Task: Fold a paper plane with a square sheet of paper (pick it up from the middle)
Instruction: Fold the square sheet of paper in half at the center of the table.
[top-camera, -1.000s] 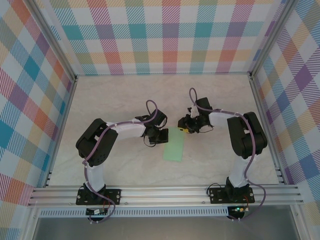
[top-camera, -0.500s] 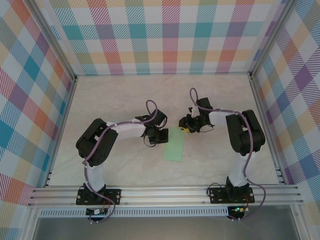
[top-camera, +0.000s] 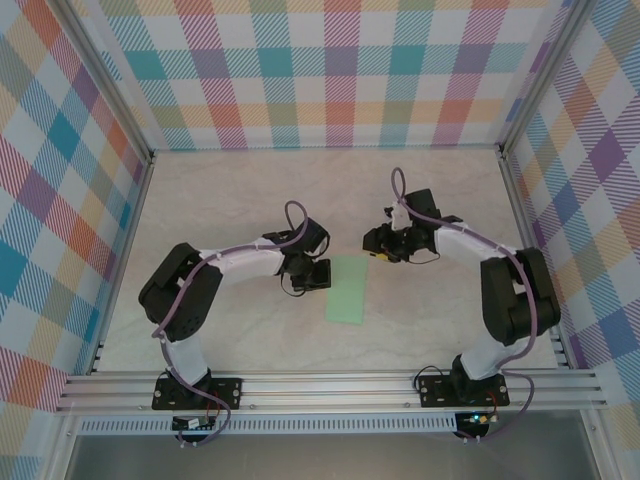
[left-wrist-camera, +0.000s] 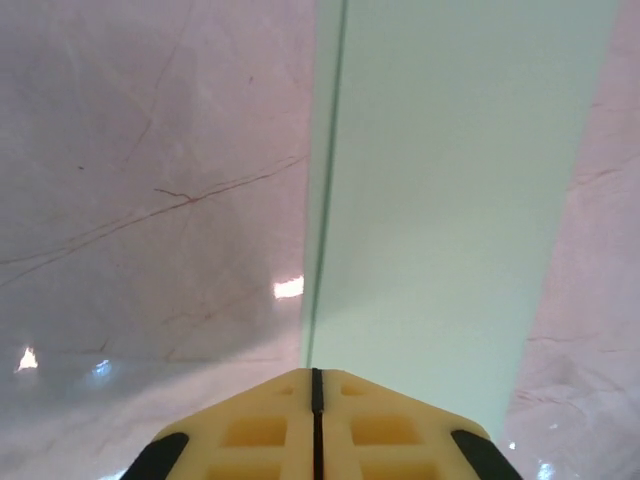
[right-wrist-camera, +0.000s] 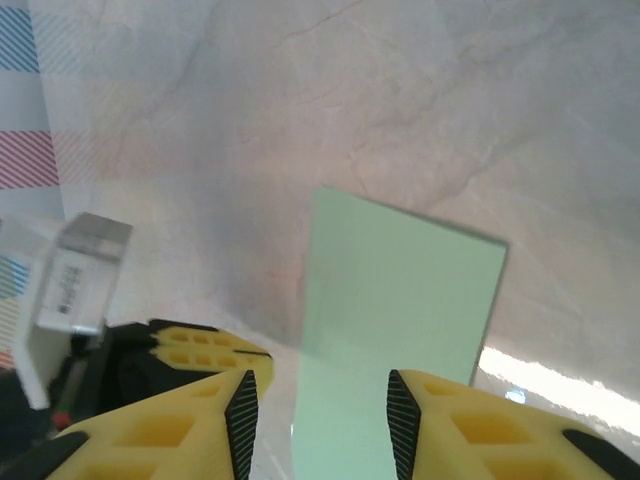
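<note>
- Since a second ago: the right arm's elbow has swung out to the right and its wrist has pulled back slightly from the paper. The right gripper (right-wrist-camera: 320, 400) has spread a bit wider. The left arm's elbow dropped outward and its tip has barely moved.
- The paper plane (top-camera: 348, 290) lies flat mid-table between the two grippers. It's still a plain folded rectangle with no nose or wings.
- The left gripper (left-wrist-camera: 313, 376) has its fingers together with only a thin seam between them, and the tip sits by the strip's long edge. Looks like it's lifting away from the paper. I can't tell if any paper is actually pinched.
- The right gripper has a clear gap between its fingers and holds nothing. It hovers off the far short edge, and the paper is visible through the gap.
- My read on the layout: the left lifts off the sheet while the right lines up for a corner or edge fold from the free end.
- Paper is thin, matte, pale mint. A doubled layer edge runs along one long side in the left wrist view, and the corners are crisp.
- The fingers (right-wrist-camera: 170, 440) are yellow moulded plastic with ribbed pockets and black pads.
- The tabletop (top-camera: 230, 200) is a glossy marble-look surface with light glare, so it's likely slippery under paper.
- The plaid walls (top-camera: 340, 70) are printed panels in an aluminium frame.
</note>
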